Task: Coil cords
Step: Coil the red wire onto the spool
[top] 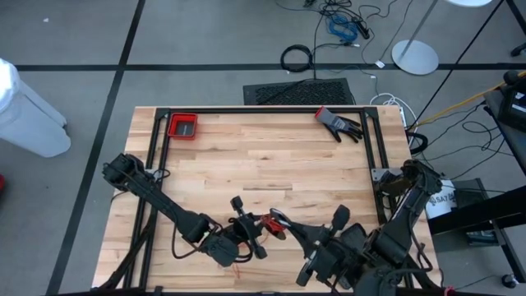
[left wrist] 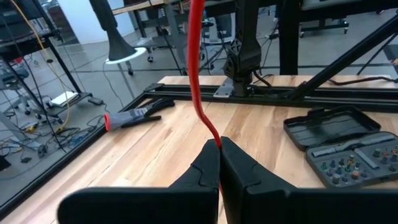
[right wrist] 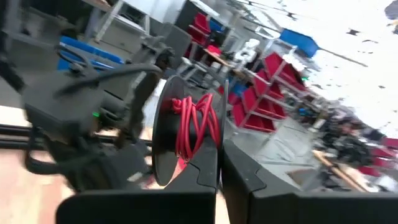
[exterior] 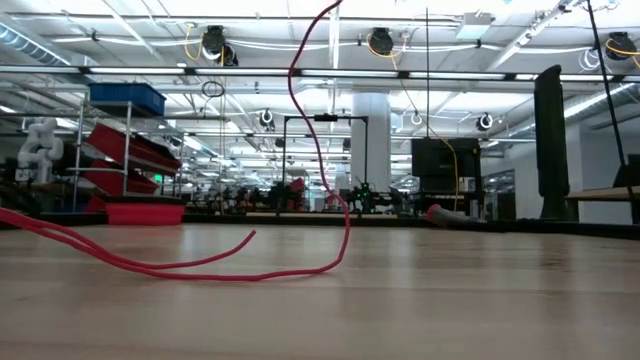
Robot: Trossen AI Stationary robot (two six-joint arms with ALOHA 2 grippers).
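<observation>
A thin red cord (exterior: 300, 90) comes down from above and lies slack on the table in long loops (exterior: 150, 265), with a free end (exterior: 250, 235). Near the table's front middle, my left gripper (top: 256, 233) is shut on this cord (left wrist: 198, 74). Just right of it, my right gripper (top: 283, 222) is shut at a black disc (right wrist: 163, 134) that has red cord wound beside it (right wrist: 194, 124). In the high view the cord shows as a red patch (top: 268, 224) between the two grippers. My left gripper pinches a single strand of the red cord (left wrist: 217, 140) between its two fingertips (left wrist: 208, 163), the fingers about level. From the tips the strand runs up and away (left wrist: 194, 37). My right gripper meets the black disc's lower part (right wrist: 186, 163), right below the red windings. Its own fingertips (right wrist: 208, 171) hide the place of contact, so the kind of hold cannot be told. The disc is lifted clear of the table, standing on edge.
A red bin (top: 182, 126) sits at the far left corner and a grey glove (top: 337, 123) at the far right. A black frame (top: 263, 109) runs along the table's edges. An open tool case (left wrist: 348, 143) lies on the table to the right.
</observation>
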